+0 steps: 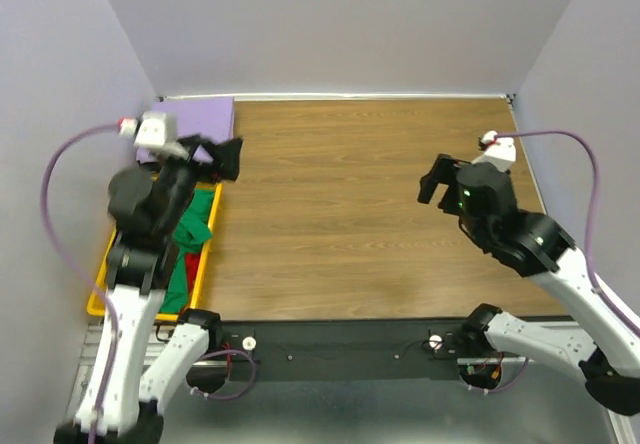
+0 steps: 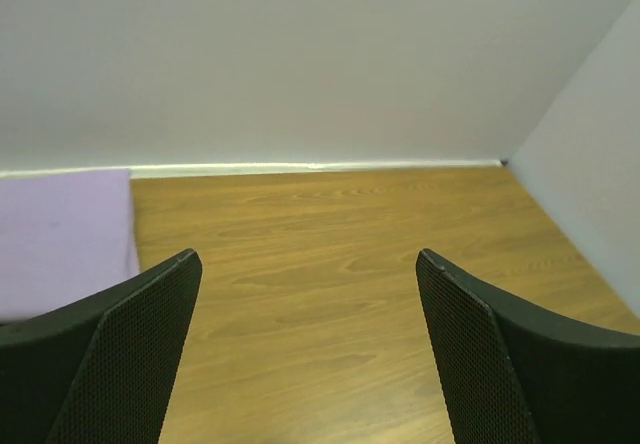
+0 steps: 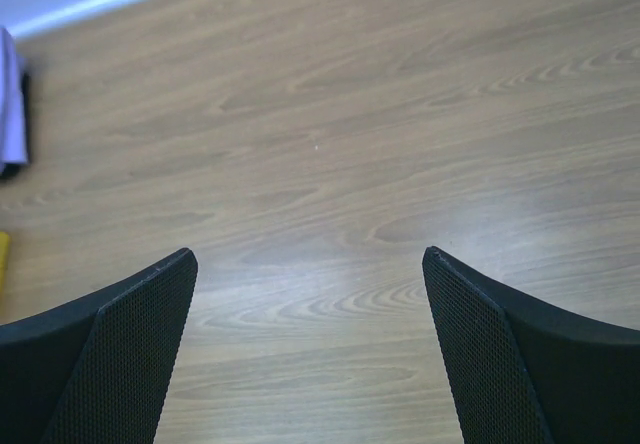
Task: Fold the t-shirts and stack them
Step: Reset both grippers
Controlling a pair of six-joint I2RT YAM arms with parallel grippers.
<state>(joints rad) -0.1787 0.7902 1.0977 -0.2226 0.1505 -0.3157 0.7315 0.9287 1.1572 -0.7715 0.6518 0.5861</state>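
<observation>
Wooden desk (image 1: 350,214) seen from above. A lavender t-shirt (image 1: 205,116) lies flat in the 10 o'clock corner. At 8 o'clock, a yellow crate (image 1: 206,260) holds a green t-shirt (image 1: 196,226) and a strip of red t-shirt (image 1: 192,266). The left end effector (image 1: 228,157) at 9 o'clock and the right end effector (image 1: 437,179) at 3 o'clock both hover released, grasping nothing.

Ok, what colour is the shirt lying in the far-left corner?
Lavender-purple; the t-shirt shows best in the left wrist view.
</observation>
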